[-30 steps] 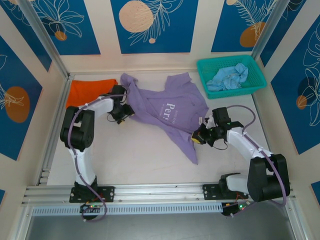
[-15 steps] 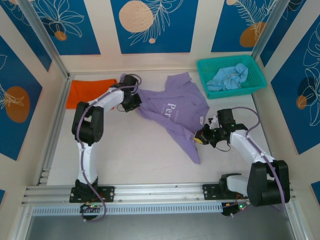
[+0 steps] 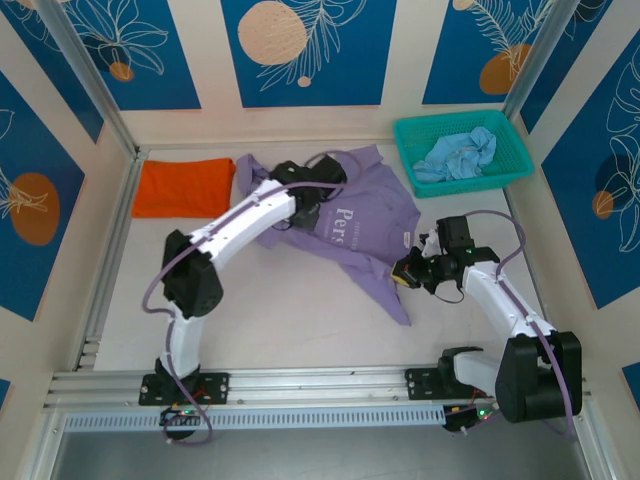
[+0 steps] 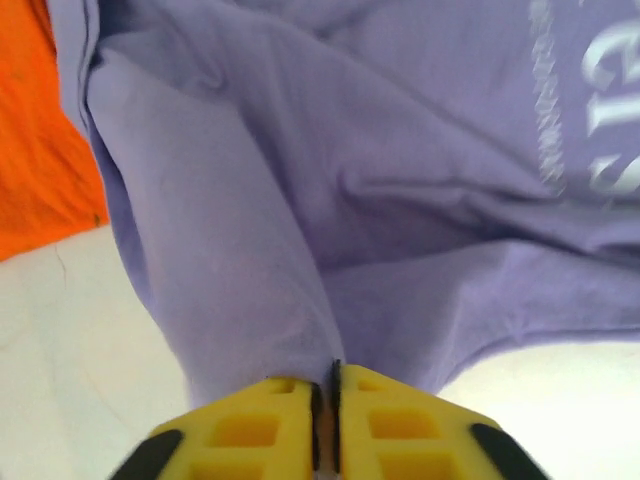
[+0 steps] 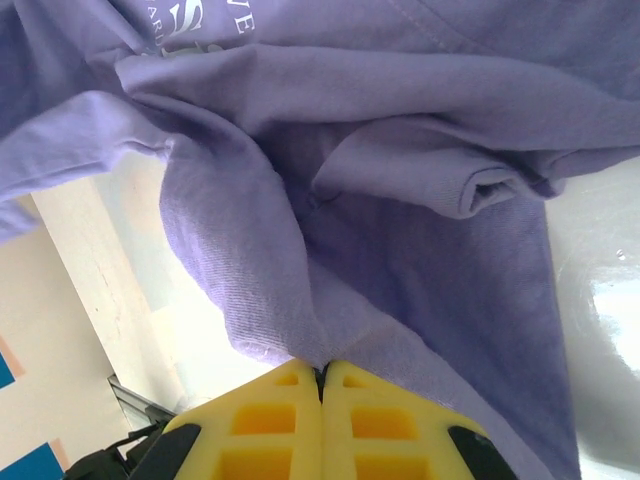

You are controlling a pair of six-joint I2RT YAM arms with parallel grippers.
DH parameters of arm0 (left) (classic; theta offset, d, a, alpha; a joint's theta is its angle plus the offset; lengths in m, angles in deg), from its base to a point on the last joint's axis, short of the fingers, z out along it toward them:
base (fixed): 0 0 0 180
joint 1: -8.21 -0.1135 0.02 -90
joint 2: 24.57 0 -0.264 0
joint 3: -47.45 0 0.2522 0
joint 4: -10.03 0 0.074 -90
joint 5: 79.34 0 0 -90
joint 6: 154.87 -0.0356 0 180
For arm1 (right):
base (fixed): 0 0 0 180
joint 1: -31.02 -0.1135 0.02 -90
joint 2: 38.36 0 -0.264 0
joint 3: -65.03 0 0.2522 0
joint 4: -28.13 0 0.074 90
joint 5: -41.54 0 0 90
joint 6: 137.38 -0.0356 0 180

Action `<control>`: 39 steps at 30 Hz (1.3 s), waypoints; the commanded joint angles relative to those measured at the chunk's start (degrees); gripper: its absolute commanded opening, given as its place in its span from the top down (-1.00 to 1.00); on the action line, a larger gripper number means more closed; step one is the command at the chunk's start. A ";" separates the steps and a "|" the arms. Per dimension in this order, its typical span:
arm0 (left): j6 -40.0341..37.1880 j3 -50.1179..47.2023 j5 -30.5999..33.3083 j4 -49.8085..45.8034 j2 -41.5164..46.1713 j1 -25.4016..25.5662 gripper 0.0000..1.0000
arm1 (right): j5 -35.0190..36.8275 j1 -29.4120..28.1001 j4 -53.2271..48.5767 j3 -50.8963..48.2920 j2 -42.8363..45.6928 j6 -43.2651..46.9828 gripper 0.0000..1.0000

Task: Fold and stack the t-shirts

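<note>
Top external: lavender t-shirt [image 3: 378, 205] lettering [image 3: 345, 221] reads "Pers".

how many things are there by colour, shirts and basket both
lavender t-shirt: 1
orange t-shirt: 1
pale blue t-shirt, crumpled inside the basket: 1
teal basket: 1
total: 4

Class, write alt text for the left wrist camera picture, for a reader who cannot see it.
The left gripper, its yellow fingers shut, pinches a fold of the crumpled lavender-purple cloth t-shirt with white lettering at the right edge. A bright orange cloth t-shirt lies at the upper left, on the pale table.
</note>
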 commanded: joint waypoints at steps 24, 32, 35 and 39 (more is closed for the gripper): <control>46.22 -70.30 -43.10 57.85 39.43 -18.31 -0.05 | 3.25 -2.26 -2.07 3.36 -0.05 1.32 1.00; 59.43 -79.70 -38.22 73.14 37.66 -18.27 0.18 | 3.36 -3.07 -1.89 4.07 -0.85 1.08 1.00; 60.17 -79.00 -40.71 78.71 33.87 -18.21 0.08 | 3.43 -3.31 -1.76 3.90 -0.84 0.95 1.00; 59.98 -76.71 -43.24 80.40 28.94 -18.12 0.08 | 3.61 -3.40 -1.80 3.82 -0.76 0.95 1.00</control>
